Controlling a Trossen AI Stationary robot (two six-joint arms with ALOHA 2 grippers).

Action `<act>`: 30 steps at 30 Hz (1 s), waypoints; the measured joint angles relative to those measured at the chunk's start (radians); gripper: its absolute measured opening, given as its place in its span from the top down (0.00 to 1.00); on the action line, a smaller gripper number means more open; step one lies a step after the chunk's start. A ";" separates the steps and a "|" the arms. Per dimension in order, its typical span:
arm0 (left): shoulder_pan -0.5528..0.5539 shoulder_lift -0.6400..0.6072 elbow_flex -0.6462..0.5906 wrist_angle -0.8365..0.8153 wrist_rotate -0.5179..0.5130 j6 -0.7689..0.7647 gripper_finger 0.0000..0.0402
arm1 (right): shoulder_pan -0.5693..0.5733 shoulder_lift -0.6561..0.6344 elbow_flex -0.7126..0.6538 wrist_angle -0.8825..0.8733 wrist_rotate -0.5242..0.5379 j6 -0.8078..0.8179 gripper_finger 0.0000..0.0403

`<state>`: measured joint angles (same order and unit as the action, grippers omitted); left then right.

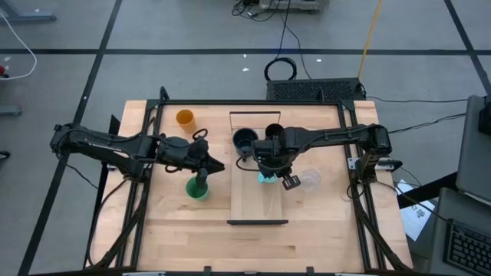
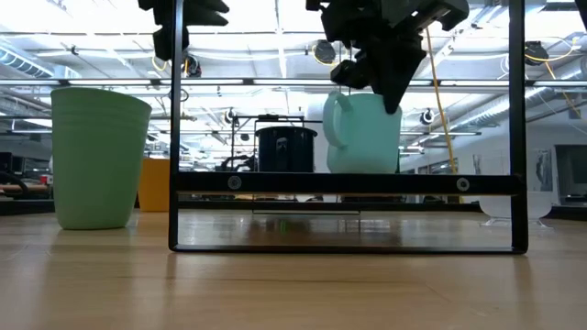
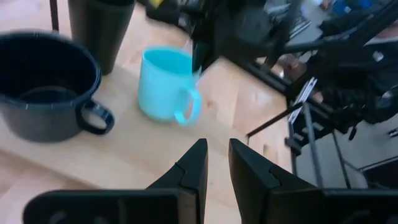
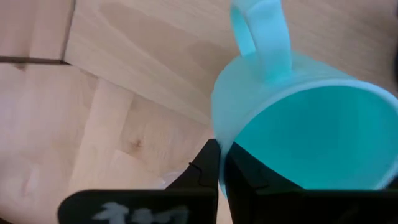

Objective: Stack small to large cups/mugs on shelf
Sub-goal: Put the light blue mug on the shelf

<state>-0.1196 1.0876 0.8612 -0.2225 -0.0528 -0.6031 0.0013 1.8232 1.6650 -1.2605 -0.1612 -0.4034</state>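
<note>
Two claws are at work over the worktop [image 1: 176, 230]. The right claw [image 4: 221, 163] is closed on the rim of the bright blue mug [image 4: 311, 118], one finger inside the rim and one outside, as the right wrist view shows; the mug's handle points away from that claw. In the low view the bright blue mug [image 2: 362, 133] stands upright on the shelf [image 2: 348, 183], gripped from above by the right claw [image 2: 385, 87]. From overhead the mug [image 1: 267, 179] sits near the middle of the shelf [image 1: 257, 207], mostly covered by the right arm. The dark mug with handle [image 1: 245, 140] stands on the shelf toward its far end, just beside the tall black cup [image 1: 274, 132], which is partly hidden under the arm. The left wrist view shows the dark mug [image 3: 43, 87], the black cup [image 3: 99, 28] and the blue mug [image 3: 166, 84] near one another on the light wood. The left claw [image 3: 214, 165] has its fingers nearly together with a narrow gap and nothing between them; from overhead it [image 1: 219, 165] hovers high up, beyond and to the right of the green cup [image 1: 197, 188], which stands on the worktop left of the shelf. The orange cup [image 1: 185, 118] stands farther back on the worktop, and the small clear cup [image 1: 309, 179] stands on the worktop just right of the shelf.
</note>
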 joint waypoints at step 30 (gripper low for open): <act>-0.006 -0.009 0.000 -0.037 -0.002 -0.007 0.84 | 0.007 0.012 0.000 0.017 0.063 -0.077 1.00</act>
<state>-0.1257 1.0782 0.8612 -0.2600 -0.0547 -0.6102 0.0082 1.8355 1.6650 -1.2438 -0.0984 -0.4802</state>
